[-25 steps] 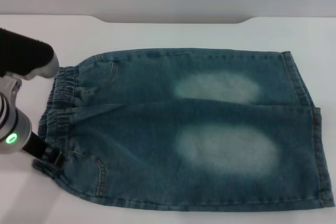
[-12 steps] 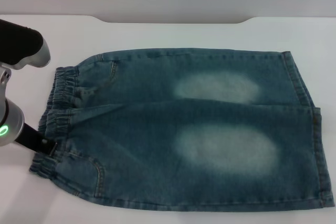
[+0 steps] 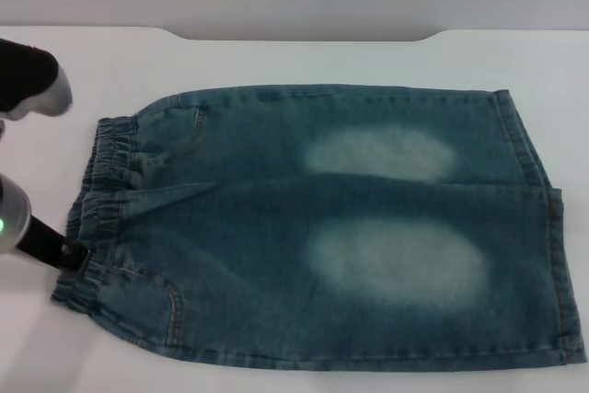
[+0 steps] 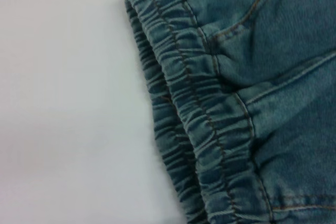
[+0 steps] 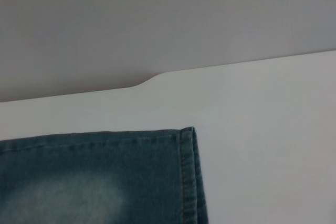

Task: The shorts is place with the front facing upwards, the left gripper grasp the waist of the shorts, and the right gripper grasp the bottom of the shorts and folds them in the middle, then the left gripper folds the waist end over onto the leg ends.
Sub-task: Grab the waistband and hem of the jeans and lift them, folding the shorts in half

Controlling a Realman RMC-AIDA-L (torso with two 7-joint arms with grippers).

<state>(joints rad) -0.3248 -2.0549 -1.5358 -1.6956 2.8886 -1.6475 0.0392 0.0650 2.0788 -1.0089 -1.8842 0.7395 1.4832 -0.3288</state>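
Observation:
The blue denim shorts [image 3: 331, 227] lie flat on the white table, with two pale faded patches facing up. Their ruched elastic waist [image 3: 103, 195] is on the left and the straight leg ends [image 3: 555, 255] are on the right. My left gripper [image 3: 70, 253], a black claw on the green-lit arm, sits at the table's left edge against the near corner of the waist. The left wrist view shows the waistband [image 4: 199, 124] close up, with table beside it. In the right wrist view, one far hem corner [image 5: 188, 171] appears. The right gripper is out of view.
The white table [image 3: 276, 62] runs around the shorts on all sides. Its far edge [image 3: 304, 39] has a shallow notch, and a grey wall stands behind it. The dark upper part of the left arm [image 3: 28, 80] hangs over the far left.
My left arm has risen slightly, and its gripper has closed, still at the near waist corner. The shorts have barely moved.

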